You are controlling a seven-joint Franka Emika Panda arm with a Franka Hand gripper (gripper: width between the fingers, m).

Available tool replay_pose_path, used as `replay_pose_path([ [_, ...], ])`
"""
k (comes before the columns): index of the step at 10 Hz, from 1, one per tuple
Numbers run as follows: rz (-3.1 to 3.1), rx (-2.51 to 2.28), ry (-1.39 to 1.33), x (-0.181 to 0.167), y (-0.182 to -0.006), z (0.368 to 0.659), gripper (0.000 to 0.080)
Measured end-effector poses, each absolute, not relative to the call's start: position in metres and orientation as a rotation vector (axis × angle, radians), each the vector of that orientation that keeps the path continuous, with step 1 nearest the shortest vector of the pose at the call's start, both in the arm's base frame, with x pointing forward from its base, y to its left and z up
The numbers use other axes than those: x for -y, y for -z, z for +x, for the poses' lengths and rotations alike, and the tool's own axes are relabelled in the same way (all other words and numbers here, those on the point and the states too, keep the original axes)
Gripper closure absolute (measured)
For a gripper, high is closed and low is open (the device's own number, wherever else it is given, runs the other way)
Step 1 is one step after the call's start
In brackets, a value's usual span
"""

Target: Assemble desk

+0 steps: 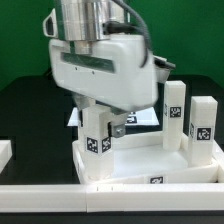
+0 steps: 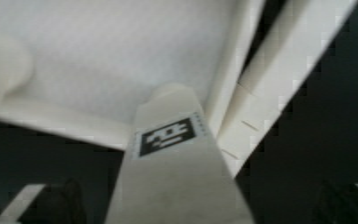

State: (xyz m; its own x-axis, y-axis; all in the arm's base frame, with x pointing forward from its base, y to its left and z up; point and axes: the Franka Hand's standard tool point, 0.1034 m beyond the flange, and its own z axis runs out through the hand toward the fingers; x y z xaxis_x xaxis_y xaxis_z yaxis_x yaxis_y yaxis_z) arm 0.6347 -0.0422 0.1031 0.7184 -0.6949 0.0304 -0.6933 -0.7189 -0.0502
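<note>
Leg nearest lens: tagged leg [image 2: 172,150] stands upright between the wide-open gripper's [image 2: 179,212] fingers, unheld.
Tabletop [image 1: 150,160]: directly below, rim up.
Done: three legs look seated.
Left: apparently a fourth.

1 desk top [image 1: 140,165], rimmed. 4 legs w/ tags: 1 at 8 o'clock corner [image 1: 96,135], 1 at 9 behind arm [image 1: 76,119], 2 at 3 [image 1: 175,117] [image 1: 203,128]. 1 arm.

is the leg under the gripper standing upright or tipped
Upright: the leg stands vertical in the tabletop corner, like the other standing legs.
</note>
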Motion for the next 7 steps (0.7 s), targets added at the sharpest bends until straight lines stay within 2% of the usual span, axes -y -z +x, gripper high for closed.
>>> replay_pose_path([
  [1,-2.866,-1.188,0.071,0.0419,-0.1026,0.6346,0.0150],
  [2,-2.845,-1.238,0.069,0.0420,-0.1022,0.6344,0.0267],
  [3,-2.844,-1.242,0.069,0.0421,-0.1021,0.6344,0.0267],
  [4,-2.801,-1.331,0.066,0.0417,-0.1017,0.6343,0.0461],
  [5,-2.699,-1.524,0.050,0.0420,-0.1018,0.6334,0.0461],
  [6,-2.505,-1.806,0.023,0.0422,-0.1037,0.6342,0.0514],
  [7,-2.276,-2.051,-0.002,0.0439,-0.1026,0.6344,0.0514],
])
